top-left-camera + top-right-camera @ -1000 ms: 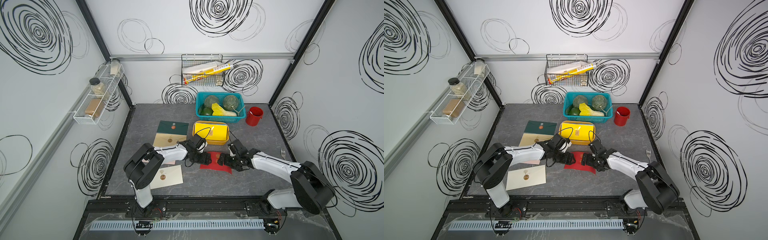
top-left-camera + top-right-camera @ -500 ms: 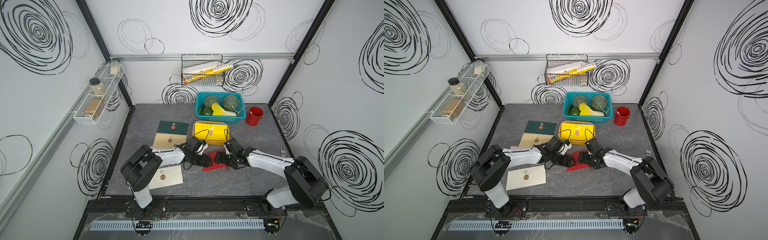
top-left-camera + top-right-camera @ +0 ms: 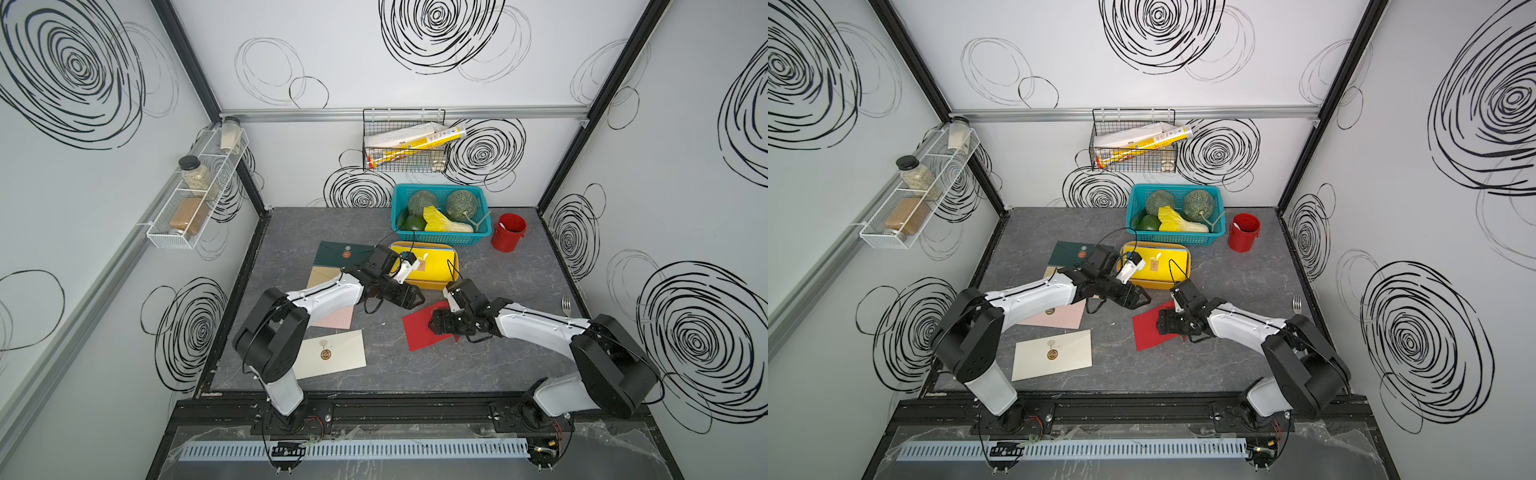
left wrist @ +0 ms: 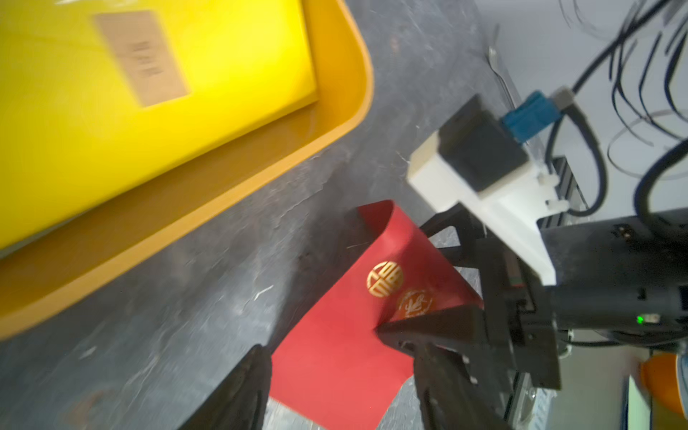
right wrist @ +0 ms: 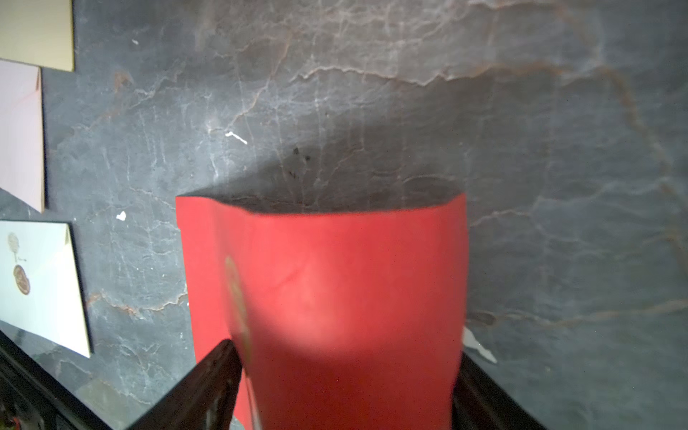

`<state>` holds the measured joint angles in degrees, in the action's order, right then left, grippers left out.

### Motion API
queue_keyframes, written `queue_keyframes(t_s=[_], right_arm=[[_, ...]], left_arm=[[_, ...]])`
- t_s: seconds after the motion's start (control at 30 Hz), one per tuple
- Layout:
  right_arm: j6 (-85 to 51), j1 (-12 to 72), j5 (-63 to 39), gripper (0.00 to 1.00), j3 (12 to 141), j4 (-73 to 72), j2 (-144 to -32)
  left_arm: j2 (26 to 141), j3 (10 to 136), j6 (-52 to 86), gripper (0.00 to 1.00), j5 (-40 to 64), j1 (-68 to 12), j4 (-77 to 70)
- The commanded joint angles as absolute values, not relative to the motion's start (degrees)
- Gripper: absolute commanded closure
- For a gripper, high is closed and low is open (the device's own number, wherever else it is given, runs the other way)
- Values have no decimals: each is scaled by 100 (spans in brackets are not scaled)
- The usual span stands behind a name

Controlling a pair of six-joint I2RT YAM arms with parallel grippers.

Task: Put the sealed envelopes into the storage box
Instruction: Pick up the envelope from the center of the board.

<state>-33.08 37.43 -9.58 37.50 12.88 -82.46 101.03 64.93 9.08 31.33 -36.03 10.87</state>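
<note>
A grey table [image 3: 498, 365] holds a yellow box [image 3: 432, 285] (one yellow envelope [image 3: 432, 259] already lies inside). Four other envelopes [image 3: 332, 353] lie loose to the left. Near the box, the red envelope [image 3: 417, 336] has swung round and now bows upward, pinched across its width by the right gripper [image 3: 434, 326]. The left gripper [image 3: 415, 297] has drawn back, jaws apart and empty. The envelope is still low over the table.
</note>
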Motion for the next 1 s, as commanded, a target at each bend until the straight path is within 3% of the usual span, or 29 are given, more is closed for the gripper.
queue_keyframes(t_s=[0.0,0.33,0.67,0.73,0.9,0.97], right_arm=[[-2824,3779,-980,16,3542,1761,-8140],[-1890,3779,-1324,17,3611,1710,-8156],[-1788,3779,-1328,17,3588,1645,-8217],[-1785,3775,-1296,17,3595,1648,-8232],[-1764,3779,-1199,14,3666,1689,-8295],[-1734,3775,-1139,9,3765,1814,-8249]], left_arm=[[10506,6652,4,34,3648,-3744,990],[11162,6969,-510,38,4218,-3794,1186],[11511,7176,-899,45,5053,-3823,1523],[11534,7248,-1015,53,5240,-3823,1680],[11497,7378,-1161,94,5228,-3797,2099],[11427,7445,-1164,100,5079,-3778,2268]])
